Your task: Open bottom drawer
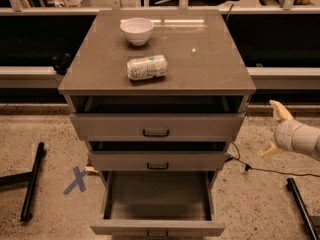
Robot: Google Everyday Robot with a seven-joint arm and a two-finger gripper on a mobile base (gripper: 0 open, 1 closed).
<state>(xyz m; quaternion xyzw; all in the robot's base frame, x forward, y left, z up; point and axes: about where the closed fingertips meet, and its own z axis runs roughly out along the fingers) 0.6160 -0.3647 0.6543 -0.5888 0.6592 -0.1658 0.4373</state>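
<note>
Standing pulled far out at bottom centre of frame, bottom drawer (157, 199) shows bare grey inside; task looks done. Gripper (267, 130) hangs at right edge, well apart from cabinet (205, 69), fingers spread, holding nothing, probably because no more pull is needed.

Bowl (137, 30), packet (146, 67) on cabinet top (200, 59); hand (274, 132) right.

The cabinet (200, 64) has a smooth top with a soft sheen (lamp glints show); bottom drawer (157, 196) matt grey inside; bowl (137, 30) glossy white; gripper (268, 130), right of the cabinet, smooth cream plastic-looking, fingers apart; floor (50, 129) rough, speckled.
</note>
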